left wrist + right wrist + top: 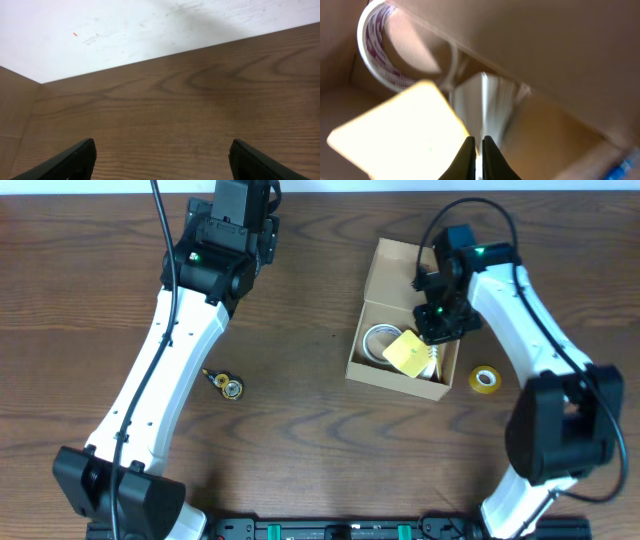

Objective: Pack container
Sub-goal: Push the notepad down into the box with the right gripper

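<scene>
The tan cardboard container [392, 272] stands open right of centre, its flap lid folded back at the far side. Inside lie a white tape roll [377, 340] and some white paper. My right gripper [437, 330] is over the container's right half, shut beside a cream square pad [408, 354] that lies on the contents. The right wrist view shows the shut jaws [476, 146] beside the pad [395, 140], with the roll [372, 47] and the container wall [555, 55] beyond. My left gripper [162, 155] is open and empty over bare table at the far edge.
A yellow tape roll [485, 379] lies on the table right of the container. A small gold and black object [226, 385] lies left of centre, beside the left arm. The table's far edge [165, 57] runs just ahead of the left gripper.
</scene>
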`<state>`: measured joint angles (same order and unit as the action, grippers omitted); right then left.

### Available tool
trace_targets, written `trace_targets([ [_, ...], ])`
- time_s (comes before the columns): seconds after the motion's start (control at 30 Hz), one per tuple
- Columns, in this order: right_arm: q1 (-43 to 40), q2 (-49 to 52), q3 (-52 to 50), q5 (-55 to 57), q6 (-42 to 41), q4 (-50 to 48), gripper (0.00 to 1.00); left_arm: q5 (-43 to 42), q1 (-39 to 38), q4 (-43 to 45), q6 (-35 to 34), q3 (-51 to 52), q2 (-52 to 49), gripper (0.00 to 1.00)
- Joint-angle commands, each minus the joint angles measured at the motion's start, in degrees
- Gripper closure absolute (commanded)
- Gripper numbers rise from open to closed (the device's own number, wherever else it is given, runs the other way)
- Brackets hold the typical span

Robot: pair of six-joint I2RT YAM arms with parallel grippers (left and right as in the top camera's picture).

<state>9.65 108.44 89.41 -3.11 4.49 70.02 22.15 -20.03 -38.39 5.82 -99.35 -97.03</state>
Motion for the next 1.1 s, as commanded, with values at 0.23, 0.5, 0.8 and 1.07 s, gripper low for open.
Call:
trace_targets([
  [0.23, -1.53, -6.75, 3.5, 3.32, -2.12, 9.7, 0.92, -0.83, 0.2, 0.76, -0.7, -1.31, 0.83, 0.15],
  [0.5, -1.53, -6.75, 3.5, 2.54, -2.12, 10.12, 0.23, -0.83, 0.2, 0.85, -0.7, -1.31, 0.83, 0.15],
  [0.8, -1.29, -6.71, 3.48, 0.94, -2.1, 9.64, 0.48, -0.83, 0.2, 0.87, -0.7, -1.31, 0.83, 0.15],
  [1.07, 0.52, -6.1, -0.63, 0.48, -2.34, 6.64, 0.46, -1.27, 0.2, 0.9, -0.72, -1.31, 0.83, 0.15],
])
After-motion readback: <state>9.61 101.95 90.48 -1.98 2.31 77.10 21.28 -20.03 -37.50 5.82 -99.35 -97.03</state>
